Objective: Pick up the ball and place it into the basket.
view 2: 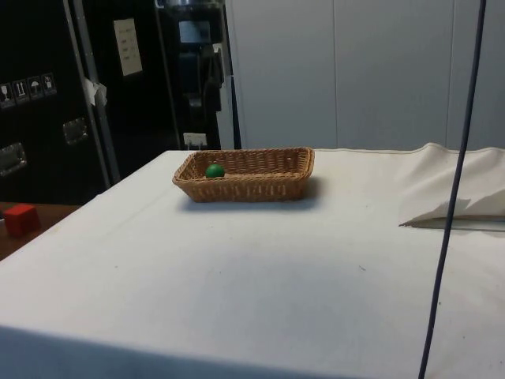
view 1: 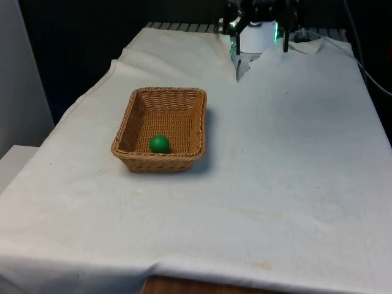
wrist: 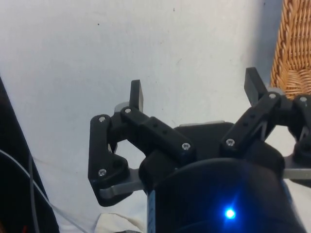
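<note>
So in the front view the green ball (view 1: pixel 159 144) is sitting inside the wicker basket (view 1: pixel 130 116), down on the basket floor close to the near wall and a bit towards the front view's left corner, nothing touching it from above. The basket itself rests flat on the white cloth (view 1: pixel 275 159), on the front view's left half of the table, and the cloth around it is pretty smooth apart from some faint stains near the front edge. The robot base sits way back at the far end, well apart from the basket. From the side view you get the same story: the basket (view 2: pixel 272 185) stands upright on the cloth (view 2: pixel 260 276) towards the far part of the table, and the ball (view 2: pixel 215 170) peeks over the rim at one end of it, low against the end wall. There's a small red block (view 2: pixel 20 219) off on a brown surface beside the table, and a thin dark cable (view 2: pixel 454 197) hangs down across that picture. In the wrist view the gripper (wrist: pixel 197 92) has its 2 black fingers (wrist: pixel 136 94) spread wide with nothing between them, just bare white cloth (wrist: pixel 97 48) under them, and a woven edge of the basket (wrist: pixel 294 43) shows just beside 1 finger, not touching it
</note>
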You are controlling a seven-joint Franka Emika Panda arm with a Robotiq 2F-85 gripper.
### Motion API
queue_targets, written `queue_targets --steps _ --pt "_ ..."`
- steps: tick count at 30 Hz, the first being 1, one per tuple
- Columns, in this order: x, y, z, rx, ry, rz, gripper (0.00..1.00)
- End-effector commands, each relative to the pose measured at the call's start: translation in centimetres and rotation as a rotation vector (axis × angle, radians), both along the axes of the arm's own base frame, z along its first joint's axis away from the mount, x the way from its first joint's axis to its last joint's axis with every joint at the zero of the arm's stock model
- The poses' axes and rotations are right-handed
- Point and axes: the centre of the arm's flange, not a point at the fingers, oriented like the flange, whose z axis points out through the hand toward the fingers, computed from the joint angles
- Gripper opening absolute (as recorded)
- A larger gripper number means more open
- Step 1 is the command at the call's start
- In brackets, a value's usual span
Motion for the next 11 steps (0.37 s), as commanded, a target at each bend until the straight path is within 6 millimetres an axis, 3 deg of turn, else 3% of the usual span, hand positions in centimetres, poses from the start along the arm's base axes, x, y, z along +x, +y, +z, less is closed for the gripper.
queue_targets --steps 1,11 --pt "-0.01 -0.08 -0.09 -0.001 -0.005 -0.01 1.0" --pt "-0.33 -0.1 -0.74 -0.001 0.015 -0.06 1.0"
